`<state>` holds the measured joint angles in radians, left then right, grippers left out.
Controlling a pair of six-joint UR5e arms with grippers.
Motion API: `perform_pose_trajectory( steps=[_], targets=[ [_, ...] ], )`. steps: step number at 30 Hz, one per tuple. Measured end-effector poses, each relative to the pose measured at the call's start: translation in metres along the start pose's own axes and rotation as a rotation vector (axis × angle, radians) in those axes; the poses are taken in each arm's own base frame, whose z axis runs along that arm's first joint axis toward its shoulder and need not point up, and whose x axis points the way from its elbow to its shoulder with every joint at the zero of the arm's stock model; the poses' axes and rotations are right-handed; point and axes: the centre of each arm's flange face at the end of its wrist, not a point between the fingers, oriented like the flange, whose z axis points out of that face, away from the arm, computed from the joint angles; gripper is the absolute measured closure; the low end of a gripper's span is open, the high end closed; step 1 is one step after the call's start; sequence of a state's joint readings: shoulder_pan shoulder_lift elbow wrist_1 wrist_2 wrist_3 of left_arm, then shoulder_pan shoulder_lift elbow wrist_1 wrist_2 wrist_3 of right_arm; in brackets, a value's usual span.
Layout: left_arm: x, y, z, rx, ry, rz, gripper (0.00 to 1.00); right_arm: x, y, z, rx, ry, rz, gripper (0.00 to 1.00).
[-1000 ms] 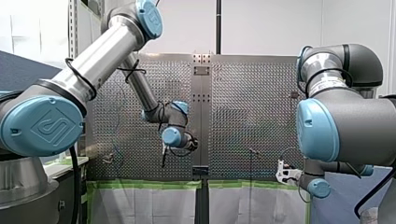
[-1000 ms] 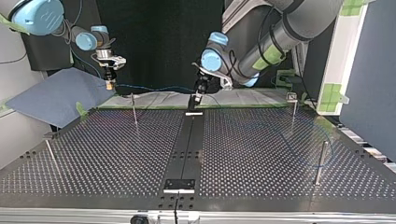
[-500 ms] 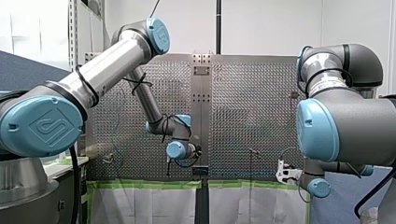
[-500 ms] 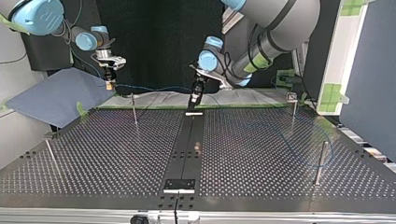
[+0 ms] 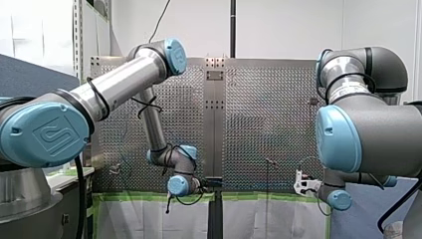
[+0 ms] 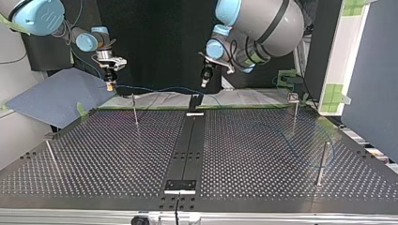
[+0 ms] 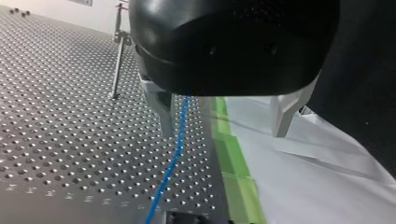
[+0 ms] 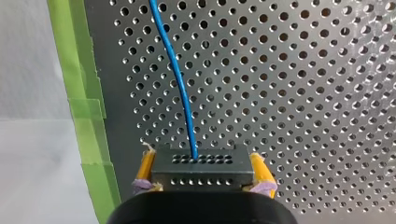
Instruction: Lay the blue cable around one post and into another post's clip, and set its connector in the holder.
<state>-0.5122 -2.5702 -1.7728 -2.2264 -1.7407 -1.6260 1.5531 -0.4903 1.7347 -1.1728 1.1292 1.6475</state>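
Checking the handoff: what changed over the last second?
My left tool moved lower in the front view and drew back from the table's far edge in the top view; it is open, with the blue cable beneath it. My right tool stayed put, shut on the connector. The cable's run looks unchanged.

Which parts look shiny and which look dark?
Top view: the table glints under the lights, and it is black beyond its far edge. Left wrist view: the dark body of my left gripper blocks much of the scene, and faint shadows lie on the white sheet. Right wrist view: the table is unevenly lit.
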Motion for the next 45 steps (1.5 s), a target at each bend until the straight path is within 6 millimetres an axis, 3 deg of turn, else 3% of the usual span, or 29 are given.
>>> perform_pose_trajectory(
  steps=[8,23,27,37,45],
  targets=[
    [0.026,-0.007,0.011,0.014,-0.033,-0.002,0.01,0.0,-0.001,0.0,0.001,0.0,0.0,1.0],
    [0.092,-0.006,-0.002,-0.027,-0.034,0.004,0.01,0.0,-0.001,0.0,0.001,0.0,0.0,1.0],
    [0.079,-0.006,0.004,-0.03,-0.081,-0.009,0.01,0.0,-0.001,0.0,0.002,0.0,0.0,1.0],
    [0.025,-0.009,0.026,-0.029,-0.246,-0.053,0.01,0.0,-0.002,0.0,0.004,-0.001,0.0,1.0],
    [0.014,-0.011,0.036,-0.02,-0.294,-0.07,0.01,0.0,-0.003,0.0,0.006,-0.002,-0.001,1.0]
  ],
)
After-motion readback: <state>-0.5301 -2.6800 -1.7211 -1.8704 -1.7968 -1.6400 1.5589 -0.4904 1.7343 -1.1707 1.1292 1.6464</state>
